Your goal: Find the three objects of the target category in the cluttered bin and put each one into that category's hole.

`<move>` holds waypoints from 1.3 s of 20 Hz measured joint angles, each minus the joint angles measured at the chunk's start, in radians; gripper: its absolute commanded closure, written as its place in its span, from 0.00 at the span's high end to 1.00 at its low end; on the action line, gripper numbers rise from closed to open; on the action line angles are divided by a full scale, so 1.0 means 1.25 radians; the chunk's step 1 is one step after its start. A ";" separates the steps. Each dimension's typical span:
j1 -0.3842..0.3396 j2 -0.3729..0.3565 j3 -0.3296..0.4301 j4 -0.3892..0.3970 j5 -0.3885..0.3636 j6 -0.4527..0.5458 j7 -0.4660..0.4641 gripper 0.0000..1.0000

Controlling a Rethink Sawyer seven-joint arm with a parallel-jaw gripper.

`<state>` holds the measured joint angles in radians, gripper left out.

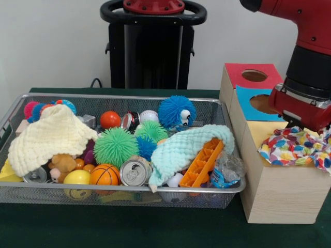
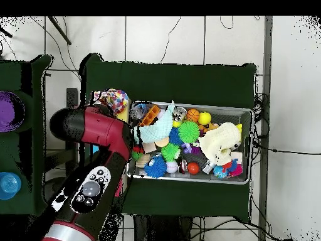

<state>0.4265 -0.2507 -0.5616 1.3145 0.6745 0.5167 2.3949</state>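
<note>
A multicoloured patterned cloth (image 1: 296, 147) lies bunched on the yellow-topped near section of the wooden box (image 1: 279, 191), to the right of the bin. My gripper (image 1: 301, 125) hangs directly over it, its tip hidden by the cloth's folds. The overhead view shows the same cloth (image 2: 114, 99) beside the red arm (image 2: 94, 132). In the wire bin (image 1: 124, 97) a cream knitted cloth (image 1: 51, 134) drapes over the left end. A mint knitted cloth (image 1: 181, 147) covers toys at the right.
The box's red section has a round hole (image 1: 254, 75) and its blue section another (image 1: 262, 103). The bin also holds spiky balls (image 1: 115, 146), cans (image 1: 133, 173), a small basketball (image 1: 104, 174) and an orange plastic piece (image 1: 202, 164). A purple item (image 2: 9, 110) sits on a side table.
</note>
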 measured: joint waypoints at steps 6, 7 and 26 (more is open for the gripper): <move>0.014 -0.031 -0.019 0.004 -0.006 0.065 0.000 0.00; 0.016 -0.034 -0.021 0.004 -0.007 0.073 0.000 0.00; 0.043 -0.134 -0.073 0.011 -0.028 0.220 0.000 0.00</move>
<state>0.4805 -0.4178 -0.6527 1.3282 0.6391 0.7914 2.3949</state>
